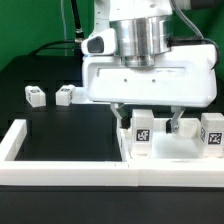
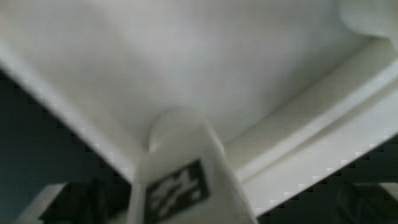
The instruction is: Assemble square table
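My gripper (image 1: 148, 122) hangs low over the white square tabletop (image 1: 172, 152), which lies at the exterior view's right against the border wall. A white leg (image 1: 143, 129) with a black-white tag stands upright on the tabletop between my fingers (image 1: 121, 117). The fingers stand apart from its sides, so the gripper is open. A second tagged leg (image 1: 212, 131) stands at the far right. Two small white leg blocks (image 1: 35, 95) (image 1: 66, 94) lie on the black table at the left. In the wrist view the leg (image 2: 180, 180) rises from the white tabletop (image 2: 178, 70) between the dark fingers (image 2: 57, 206).
The long white U-shaped border wall (image 1: 70, 166) runs along the front and up the exterior view's left. The black table surface (image 1: 70, 125) lies inside it. The bulky white hand body (image 1: 150, 75) shows above the back of the tabletop.
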You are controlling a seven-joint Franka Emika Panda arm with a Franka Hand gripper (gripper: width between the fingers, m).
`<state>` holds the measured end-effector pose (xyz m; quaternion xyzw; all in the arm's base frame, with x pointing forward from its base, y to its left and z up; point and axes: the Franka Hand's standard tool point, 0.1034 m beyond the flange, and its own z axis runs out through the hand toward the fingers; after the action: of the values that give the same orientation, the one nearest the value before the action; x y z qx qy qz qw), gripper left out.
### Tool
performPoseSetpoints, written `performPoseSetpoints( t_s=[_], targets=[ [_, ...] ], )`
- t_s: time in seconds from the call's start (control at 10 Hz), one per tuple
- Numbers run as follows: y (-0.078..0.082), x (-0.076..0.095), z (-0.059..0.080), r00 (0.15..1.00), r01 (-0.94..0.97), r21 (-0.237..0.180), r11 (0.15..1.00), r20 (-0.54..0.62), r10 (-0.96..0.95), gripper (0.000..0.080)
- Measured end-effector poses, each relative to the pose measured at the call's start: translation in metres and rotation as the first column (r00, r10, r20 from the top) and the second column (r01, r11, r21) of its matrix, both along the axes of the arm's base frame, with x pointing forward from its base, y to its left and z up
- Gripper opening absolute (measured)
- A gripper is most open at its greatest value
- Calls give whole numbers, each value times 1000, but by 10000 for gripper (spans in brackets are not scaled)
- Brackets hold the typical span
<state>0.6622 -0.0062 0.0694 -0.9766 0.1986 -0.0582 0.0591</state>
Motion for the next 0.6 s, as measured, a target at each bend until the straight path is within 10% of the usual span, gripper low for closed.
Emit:
performPoseSetpoints(
  t_s=[0.1,0.6],
  targets=[
    [5,-5,-7,972,-233,-49,971,6,233,649],
    [2,-8,-10,1000,23,-10,1000,-18,-23,357]
  ],
)
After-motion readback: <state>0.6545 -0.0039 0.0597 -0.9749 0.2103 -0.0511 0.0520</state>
